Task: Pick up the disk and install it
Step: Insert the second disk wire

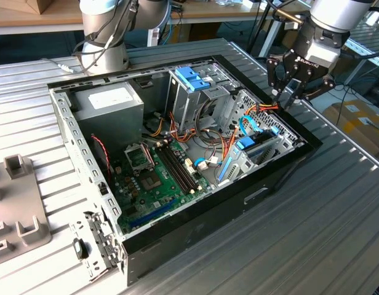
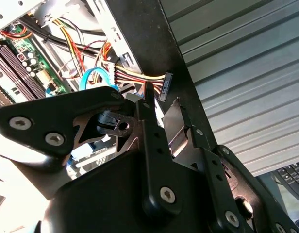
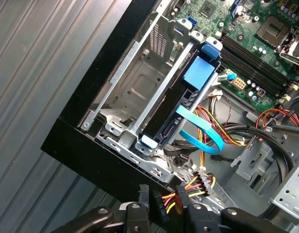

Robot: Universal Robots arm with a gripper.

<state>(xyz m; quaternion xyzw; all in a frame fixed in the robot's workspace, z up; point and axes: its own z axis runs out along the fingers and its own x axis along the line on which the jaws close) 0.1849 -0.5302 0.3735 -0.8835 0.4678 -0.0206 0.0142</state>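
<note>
Your black multi-fingered gripper (image 1: 292, 92) hangs above the open black computer case (image 1: 263, 196) on the ribbed grey metal table (image 1: 337, 215), over the corner at the exterior view's right; its fingers (image 2: 148, 112) stand spread and hold nothing; a bundle of red, yellow and black power wires (image 3: 195, 187) lies just beneath the fingertips; the flat hard disk in its light-blue plastic carrier (image 3: 181, 104) sits on edge in the grey metal drive bay (image 3: 135, 92), below the claw and apart from it, with a light-blue ribbon cable (image 3: 203, 133) looping beside it.
</note>
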